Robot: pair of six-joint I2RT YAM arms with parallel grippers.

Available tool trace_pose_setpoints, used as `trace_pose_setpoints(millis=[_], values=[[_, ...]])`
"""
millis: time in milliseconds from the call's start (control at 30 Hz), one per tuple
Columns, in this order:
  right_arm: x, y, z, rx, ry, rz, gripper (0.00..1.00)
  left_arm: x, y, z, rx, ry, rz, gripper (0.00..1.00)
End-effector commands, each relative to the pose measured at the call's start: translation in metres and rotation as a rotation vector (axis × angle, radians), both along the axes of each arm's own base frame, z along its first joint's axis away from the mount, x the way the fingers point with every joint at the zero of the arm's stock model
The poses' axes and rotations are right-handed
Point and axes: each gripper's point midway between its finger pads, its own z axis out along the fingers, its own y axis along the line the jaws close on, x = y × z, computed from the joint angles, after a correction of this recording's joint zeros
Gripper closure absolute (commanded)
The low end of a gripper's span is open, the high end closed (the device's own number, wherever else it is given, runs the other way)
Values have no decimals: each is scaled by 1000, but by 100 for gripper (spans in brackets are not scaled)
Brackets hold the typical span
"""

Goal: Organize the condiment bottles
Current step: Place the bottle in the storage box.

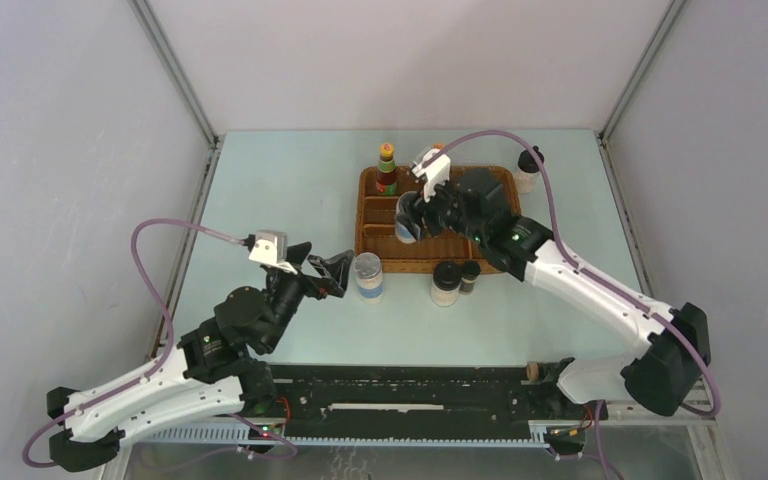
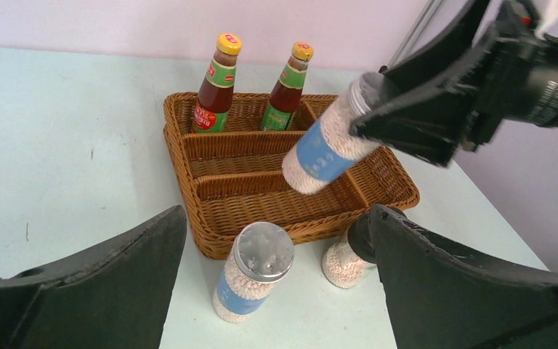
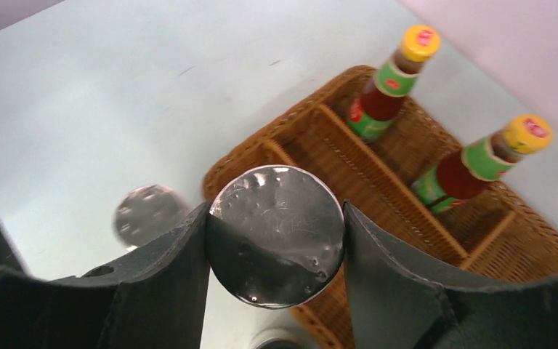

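Note:
My right gripper is shut on a silver-topped blue-white shaker and holds it tilted over the front compartments of the wicker tray. In the right wrist view the shaker's silver top sits between my fingers. Two dark sauce bottles with yellow caps stand in the tray's back compartments. A second shaker stands on the table in front of the tray. My left gripper is open and empty just left of it. A white black-capped bottle and a tiny dark bottle stand beside it.
Another black-capped bottle stands on the table just right of the tray's right far corner. Grey walls close in the table on the left, right and back. The right arm reaches across the tray's right half.

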Motion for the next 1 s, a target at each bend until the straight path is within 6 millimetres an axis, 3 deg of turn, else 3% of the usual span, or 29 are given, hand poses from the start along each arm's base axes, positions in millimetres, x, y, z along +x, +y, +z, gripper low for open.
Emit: trace_pose_setpoints(millis=[0, 200, 500, 667, 967], values=[[52, -13, 47, 76, -161, -138, 100, -1, -6, 2, -31, -6, -24, 0], [108, -36, 44, 88, -205, -282, 100, -1, -13, 0, -26, -3, -42, 0], [158, -54, 20, 73, -186, -355, 100, 1, -19, -4, 0, -1, -50, 0], [168, -60, 1, 71, -135, -373, 100, 2, -21, -5, 11, -2, -50, 0], [163, -64, -24, 85, -83, -388, 100, 4, -25, -8, 33, 0, -56, 0]])
